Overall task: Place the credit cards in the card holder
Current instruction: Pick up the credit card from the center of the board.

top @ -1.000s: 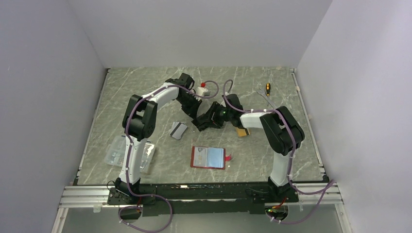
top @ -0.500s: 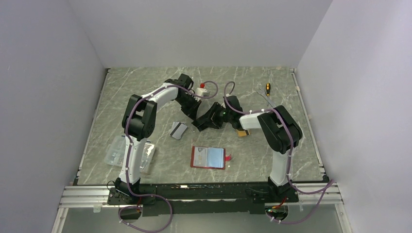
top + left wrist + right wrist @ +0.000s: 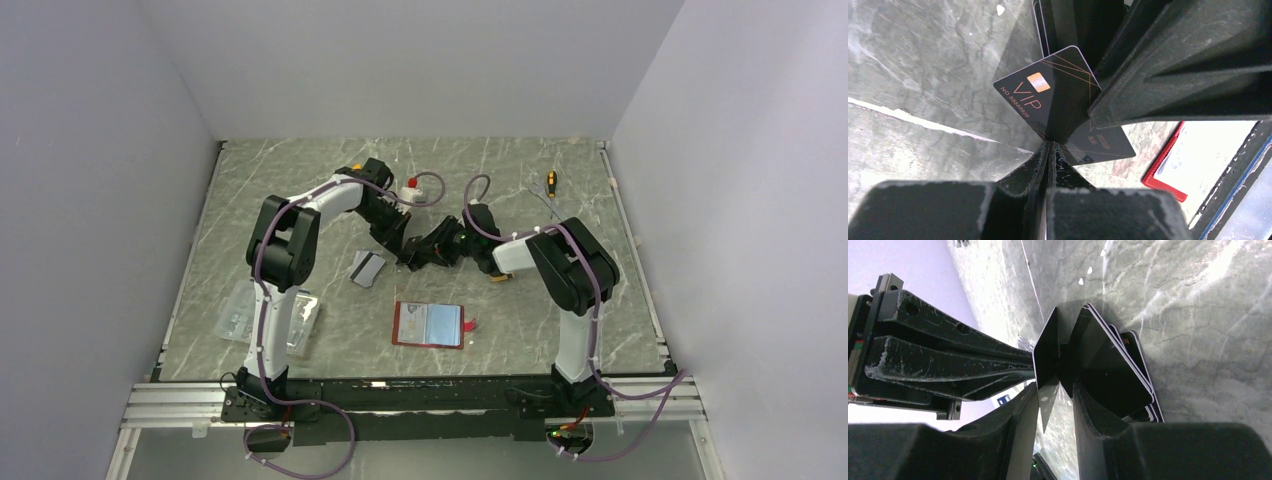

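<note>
The left gripper [image 3: 1048,148] is clenched on 1 black VIP card [image 3: 1048,97]. Its 2 fingertips are pressed together over one corner, so the card stands lifted off the table [image 3: 300,200] with its printed face toward the left wrist camera. The right gripper [image 3: 1055,390] meets the same card from the opposite side. Its jaws straddle the card's edge with a little gap showing, so it reads as parted and not yet clamping. Just beyond the raised card a stack of black cards [image 3: 1115,367] rests on the marble. Whether the held card touches that stack I cannot tell. From the 2 meeting grippers, the card holder [image 3: 430,324] lies toward the near edge of the table, clearly apart from them. It is open and flat with its pale lining up, and its long axis runs left to right. In the top view it sits almost straight below the right gripper, so I judge the right arm has the slightly more direct path. The card's long side would need turning to run along the holder's pocket. Of the other credit cards, 2 silver cards lie near the left gripper, and 1 orange card [image 3: 499,273] lies beside the right forearm.
</note>
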